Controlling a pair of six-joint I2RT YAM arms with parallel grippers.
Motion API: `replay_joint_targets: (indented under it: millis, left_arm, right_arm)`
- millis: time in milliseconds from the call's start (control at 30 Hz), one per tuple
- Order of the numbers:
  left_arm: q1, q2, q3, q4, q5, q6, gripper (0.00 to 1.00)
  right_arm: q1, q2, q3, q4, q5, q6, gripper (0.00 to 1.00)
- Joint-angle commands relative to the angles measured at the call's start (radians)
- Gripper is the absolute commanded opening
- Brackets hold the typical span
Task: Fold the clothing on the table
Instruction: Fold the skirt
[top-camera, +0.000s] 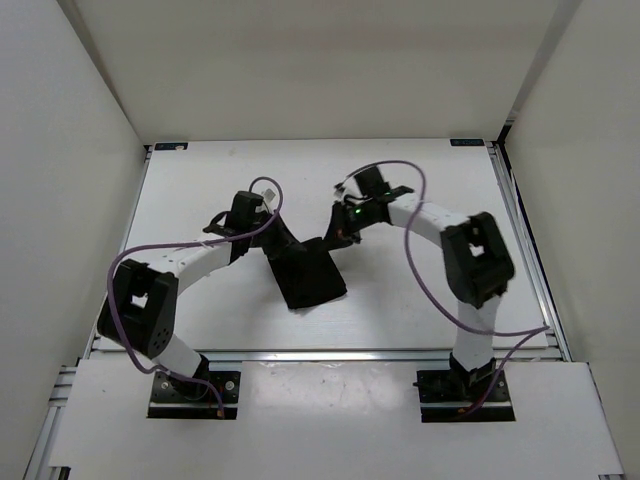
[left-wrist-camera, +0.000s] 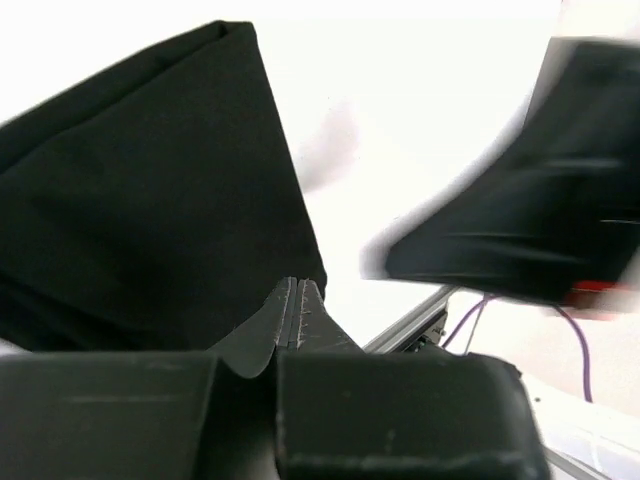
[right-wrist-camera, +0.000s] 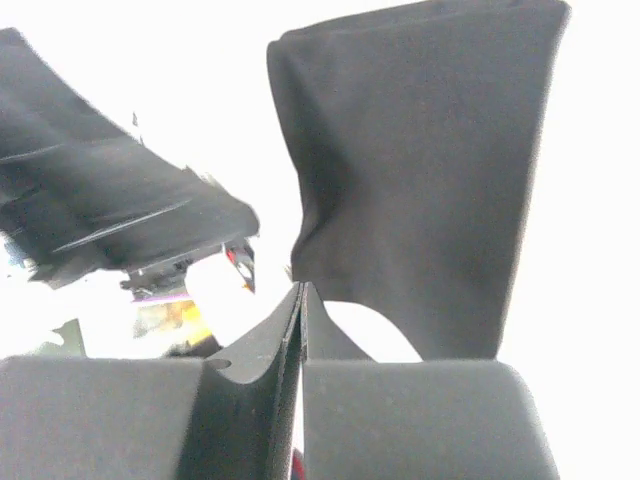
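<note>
Mid-frame, my left gripper (top-camera: 280, 238) and right gripper (top-camera: 335, 232) each pinch the clothing (top-camera: 310, 275) by its upper edge. It looks partly folded; at least 1 fold onto the table (top-camera: 420, 290) remains.

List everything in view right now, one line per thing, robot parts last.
clothing: one, black, mid-table, far edge held up between both grippers
table: one, white, metal rails along its edges
walls: white, around the table
left arm: one, white and black, base near left
right arm: one, white and black, base near right
cables: two, purple, one along each arm
left gripper: one, black, shut on the clothing
right gripper: one, black, shut on the clothing
</note>
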Motion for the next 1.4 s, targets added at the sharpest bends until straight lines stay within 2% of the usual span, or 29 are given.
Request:
replay_joint_targets:
  millis: [0, 133, 267, 567, 767, 900, 1000, 1133, 1267, 1367]
  left_arm:
    - [-0.024, 0.030, -0.031, 0.089, 0.033, -0.051, 0.00]
    - [-0.048, 0.085, -0.052, 0.101, -0.013, -0.040, 0.00]
    - [-0.018, 0.107, -0.108, 0.084, -0.016, -0.020, 0.00]
    - [0.051, -0.028, -0.244, 0.046, -0.050, 0.020, 0.00]
    - [0.025, -0.009, -0.362, 0.139, -0.090, -0.005, 0.00]
    - [0.027, -0.001, -0.359, 0.164, -0.065, -0.012, 0.00]
    - [0.042, -0.074, -0.329, 0.210, -0.021, -0.043, 0.00]
    - [0.071, -0.163, -0.219, 0.204, 0.054, -0.089, 0.00]
    - [0.114, -0.225, -0.175, 0.176, 0.096, -0.114, 0.00]
    - [0.133, -0.262, -0.201, 0.129, 0.097, -0.117, 0.00]
  right_arm:
    - [-0.088, -0.180, -0.109, 0.061, 0.043, 0.038, 0.00]
    - [-0.154, -0.306, -0.274, 0.146, 0.008, 0.087, 0.00]
    - [-0.182, -0.361, -0.334, 0.138, 0.014, 0.059, 0.00]
    - [-0.189, -0.384, -0.414, 0.135, -0.003, 0.045, 0.00]
    - [-0.183, -0.366, -0.366, 0.085, -0.004, 0.009, 0.00]
    - [-0.171, -0.350, -0.305, -0.006, 0.023, -0.054, 0.00]
    - [-0.156, -0.324, -0.242, -0.075, 0.025, -0.105, 0.00]
    - [-0.116, -0.245, -0.158, -0.164, -0.002, -0.174, 0.13]
    - [-0.044, -0.115, -0.034, -0.235, -0.024, -0.252, 0.27]
    - [0.013, 0.008, 0.095, -0.314, -0.015, -0.298, 0.25]
